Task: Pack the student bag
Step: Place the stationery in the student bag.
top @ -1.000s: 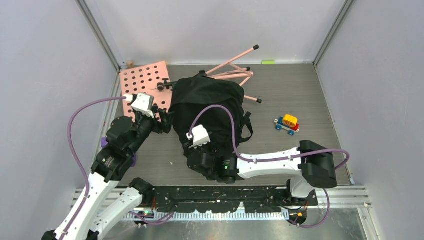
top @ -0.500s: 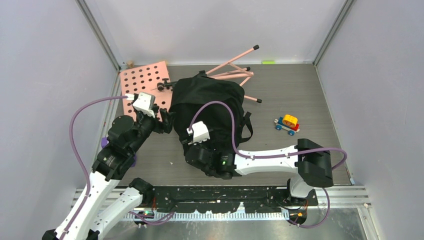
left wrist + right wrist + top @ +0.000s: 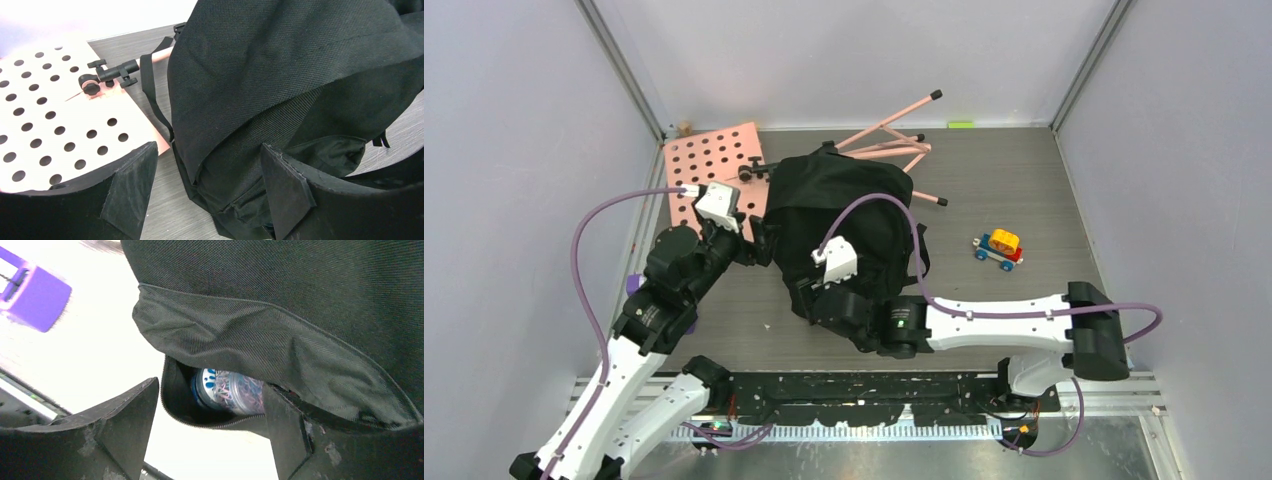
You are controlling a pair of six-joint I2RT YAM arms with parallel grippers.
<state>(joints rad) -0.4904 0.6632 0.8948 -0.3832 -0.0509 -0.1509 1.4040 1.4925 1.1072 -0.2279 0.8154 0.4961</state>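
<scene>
The student bag [image 3: 844, 205], a large black fabric backpack, lies in the middle of the table. My left gripper [image 3: 759, 240] is open at the bag's left side. In the left wrist view the bag's lower corner [image 3: 260, 100] sits between and just beyond the fingers of the left gripper [image 3: 207, 195]. My right gripper [image 3: 809, 295] is open at the bag's near edge. In the right wrist view the right gripper [image 3: 210, 435] faces an open zipped pocket [image 3: 200, 415]. A clear jar of coloured bands [image 3: 227, 390] lies inside the pocket.
A pink pegboard [image 3: 714, 165] lies left of the bag, also in the left wrist view [image 3: 45, 115]. A pink tripod [image 3: 894, 135] lies behind the bag. A toy car [image 3: 998, 248] stands at the right. A purple block [image 3: 35, 300] is near the left arm.
The right arm has stretched out, its elbow swinging right, and its gripper has moved only slightly at the bag's near edge. The left gripper has shifted slightly right towards the bag.
</scene>
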